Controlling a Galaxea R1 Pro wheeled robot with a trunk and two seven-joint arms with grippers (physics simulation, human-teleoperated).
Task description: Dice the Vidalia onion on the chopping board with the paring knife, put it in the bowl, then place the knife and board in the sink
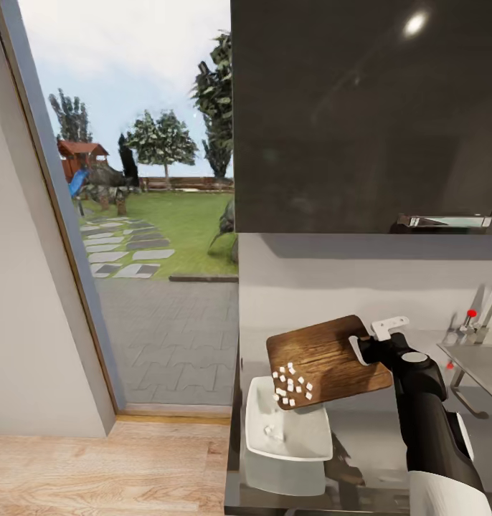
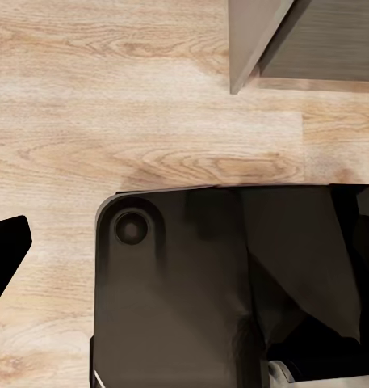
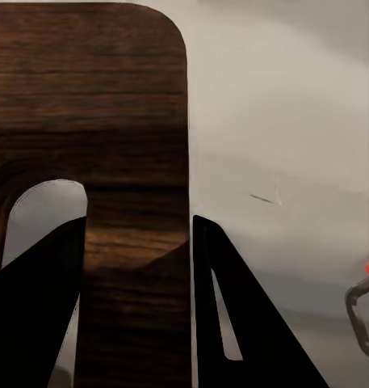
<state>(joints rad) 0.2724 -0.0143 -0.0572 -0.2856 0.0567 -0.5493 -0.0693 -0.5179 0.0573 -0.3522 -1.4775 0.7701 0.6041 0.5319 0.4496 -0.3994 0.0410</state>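
My right gripper (image 1: 371, 342) is shut on the right edge of the brown chopping board (image 1: 332, 351), beside its handle slot, and holds it tilted above the white bowl (image 1: 254, 423). Diced onion bits (image 1: 292, 387) are bunched at the board's low corner, over the bowl. A few bits (image 1: 273, 432) lie inside the bowl. In the right wrist view the black fingers (image 3: 232, 323) clamp the board (image 3: 95, 97). The sink (image 1: 483, 358) with its tap (image 1: 483, 315) lies at the far right. The paring knife is out of view. My left gripper (image 2: 184, 242) hangs open over the wood floor, holding nothing.
The bowl stands near the left end of the grey countertop (image 1: 375, 444), close to its edge. A dark wall cabinet (image 1: 361, 115) hangs above. A glass door (image 1: 145, 215) to a garden is on the left. My base (image 2: 200, 291) sits below the left wrist.
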